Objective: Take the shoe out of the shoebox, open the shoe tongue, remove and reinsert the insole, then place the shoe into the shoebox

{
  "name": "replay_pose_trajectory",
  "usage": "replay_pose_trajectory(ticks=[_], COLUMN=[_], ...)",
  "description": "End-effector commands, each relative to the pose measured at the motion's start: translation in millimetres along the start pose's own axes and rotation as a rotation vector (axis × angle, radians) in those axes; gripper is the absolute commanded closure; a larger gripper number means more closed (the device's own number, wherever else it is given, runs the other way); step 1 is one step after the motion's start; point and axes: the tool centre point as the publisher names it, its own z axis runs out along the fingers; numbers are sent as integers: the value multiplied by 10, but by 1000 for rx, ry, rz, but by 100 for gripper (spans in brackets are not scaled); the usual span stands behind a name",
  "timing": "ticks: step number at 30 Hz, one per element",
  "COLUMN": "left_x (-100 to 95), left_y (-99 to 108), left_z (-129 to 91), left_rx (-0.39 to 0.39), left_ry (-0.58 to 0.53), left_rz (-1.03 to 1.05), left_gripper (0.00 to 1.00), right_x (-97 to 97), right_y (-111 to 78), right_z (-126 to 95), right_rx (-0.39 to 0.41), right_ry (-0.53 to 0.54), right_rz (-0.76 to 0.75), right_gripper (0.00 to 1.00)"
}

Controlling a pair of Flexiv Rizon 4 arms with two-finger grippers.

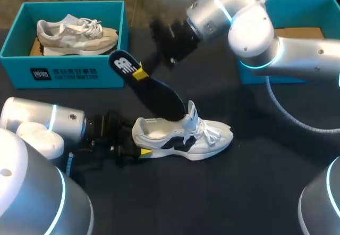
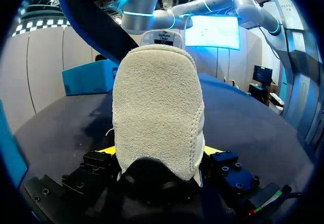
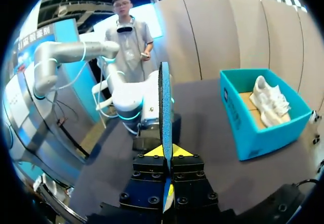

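Observation:
A white shoe with black side stripes (image 1: 183,136) lies on its sole in the middle of the dark table. My left gripper (image 1: 139,149) grips its heel, and in the left wrist view the pale suede heel (image 2: 157,112) fills the gap between the yellow tips of that gripper (image 2: 159,153). A dark insole (image 1: 154,91) slants up out of the shoe's opening, its toe end inside. My right gripper (image 1: 141,74) is shut on the insole's raised heel end. In the right wrist view the insole (image 3: 164,102) stands edge-on between the fingers of that gripper (image 3: 166,152).
A teal shoebox (image 1: 64,73) at the back left holds a grey-and-white shoe (image 1: 74,33); it also shows in the right wrist view (image 3: 253,133). A second teal box (image 1: 297,11) stands at the back right behind my right arm.

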Motion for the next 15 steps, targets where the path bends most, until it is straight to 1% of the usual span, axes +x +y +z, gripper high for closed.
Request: replay_pose_trajectory(ticks=[1, 2, 5, 8, 15], left_x=[-9, -9, -9, -9, -9], left_y=[9, 9, 9, 9, 9], left_z=[10, 10, 10, 10, 10], left_rx=[-2, -2, -2, -2, -2], left_ry=[2, 2, 2, 2, 2], left_rz=[0, 0, 0, 0, 0], left_gripper=[100, 100, 100, 100, 100], right_x=[82, 81, 61, 36, 36], right_y=[63, 66, 92, 123, 123], right_z=[-121, -132, -251, -356, -356], right_rx=[-9, -13, -38, -31, -31], right_ry=[-60, -68, -101, -97, -97], right_rz=[-29, -34, -98, -158, -158], right_gripper=[100, 100, 100, 100, 100])
